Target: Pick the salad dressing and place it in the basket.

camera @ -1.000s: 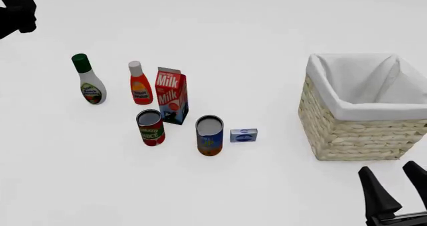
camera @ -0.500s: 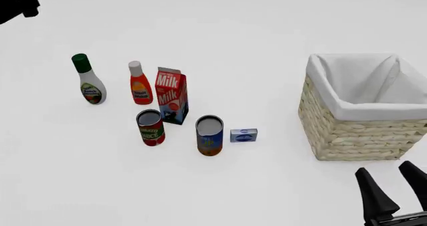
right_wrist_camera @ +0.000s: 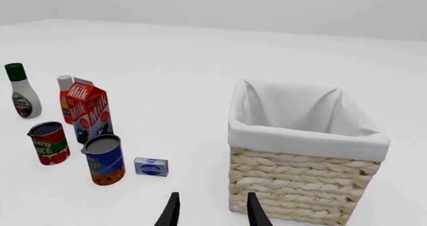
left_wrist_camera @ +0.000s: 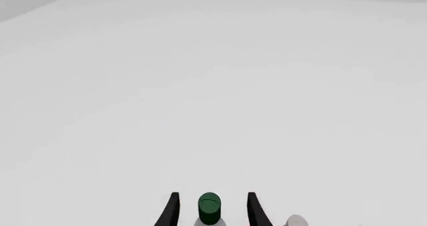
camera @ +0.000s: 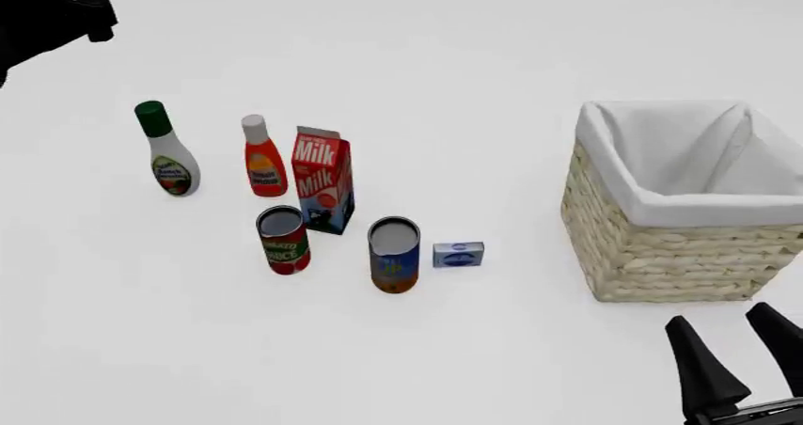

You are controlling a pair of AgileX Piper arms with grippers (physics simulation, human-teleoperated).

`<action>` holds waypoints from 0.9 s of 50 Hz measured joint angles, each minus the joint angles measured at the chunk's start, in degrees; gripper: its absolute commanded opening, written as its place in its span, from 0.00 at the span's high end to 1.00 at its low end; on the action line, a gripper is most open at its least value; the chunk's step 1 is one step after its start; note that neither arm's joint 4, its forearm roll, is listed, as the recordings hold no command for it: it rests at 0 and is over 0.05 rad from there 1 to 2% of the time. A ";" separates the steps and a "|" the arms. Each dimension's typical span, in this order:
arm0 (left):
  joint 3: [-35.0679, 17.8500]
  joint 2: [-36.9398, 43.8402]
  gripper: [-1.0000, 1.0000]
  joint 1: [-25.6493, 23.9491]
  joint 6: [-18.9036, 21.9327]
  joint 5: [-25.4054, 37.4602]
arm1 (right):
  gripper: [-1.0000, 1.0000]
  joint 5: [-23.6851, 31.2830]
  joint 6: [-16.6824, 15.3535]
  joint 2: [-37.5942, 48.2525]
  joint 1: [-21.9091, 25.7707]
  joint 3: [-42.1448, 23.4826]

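Your left pincer (left_wrist_camera: 211, 211) hangs high with fingers apart, the white curvy plastic salad dressing bottle (camera: 165, 149) with dark green cap showing between them from above, untouched. It stands upright on the white bench (camera: 477, 58), leftmost of the groceries. Your right pincer (camera: 743, 354) is spread too, near the straw-coloured wicker basket (camera: 684, 246) with white cloth lining.

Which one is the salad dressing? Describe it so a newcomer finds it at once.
Start at the red and white milk carton in the cluster of groceries left of the big woven wicker basket. Left of the carton stands a red bottle with a white cap, and left of that, at the row's outer end, stands the salad dressing. It alone is a white curvy bottle with a dark green cap.
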 measured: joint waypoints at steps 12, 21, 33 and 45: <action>-2.19 3.19 0.00 -0.37 0.35 0.74 | 0.00 -0.11 -0.07 0.00 0.34 -0.04; -3.36 5.53 0.00 -0.47 0.12 1.03 | 0.00 -0.17 -0.14 0.00 0.33 -0.12; -4.24 8.89 0.00 -0.34 -0.80 0.95 | 0.00 -0.18 -0.07 0.00 0.30 -0.09; -4.77 12.18 0.00 0.11 -1.70 0.82 | 0.00 -0.05 0.05 0.00 0.24 -0.04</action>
